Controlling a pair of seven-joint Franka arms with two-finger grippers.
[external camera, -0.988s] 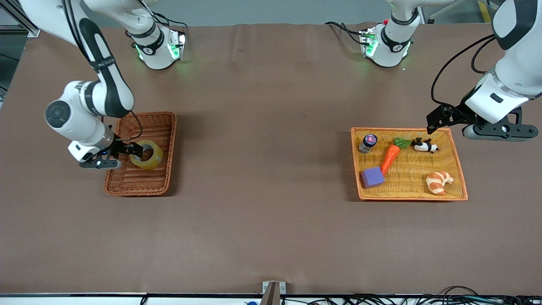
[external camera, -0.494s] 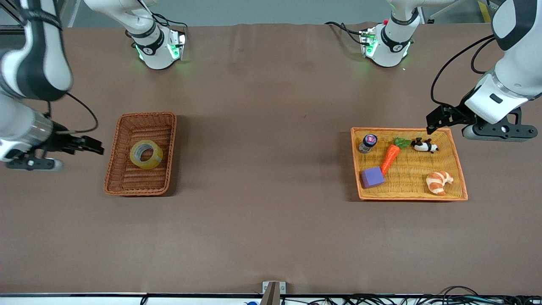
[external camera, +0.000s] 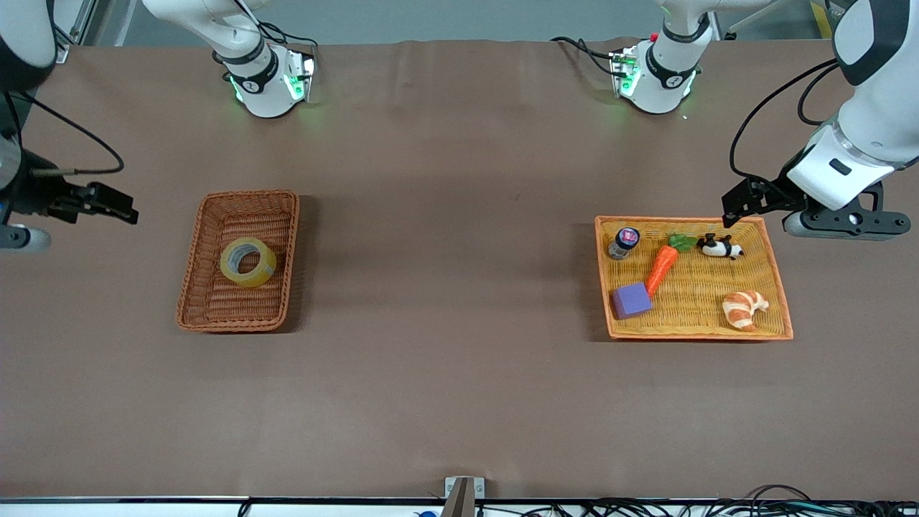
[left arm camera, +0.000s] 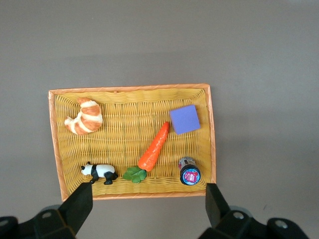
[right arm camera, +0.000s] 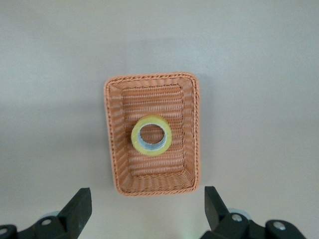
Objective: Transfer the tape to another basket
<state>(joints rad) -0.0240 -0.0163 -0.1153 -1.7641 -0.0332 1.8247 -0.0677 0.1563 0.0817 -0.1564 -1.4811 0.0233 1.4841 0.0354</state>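
Tape, translucent yellowish ring, grey core, lies flat in reddish-brown wicker basket. I see right gripper wide open, empty, high above it. Left gripper likewise spread over orange woven tray; seemingly waiting.

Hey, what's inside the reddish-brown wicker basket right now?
Only the tape lies flat in the reddish-brown basket, with woven floor showing all around it and through its core. The patch directly under the ring is covered. Neither hand touches it.
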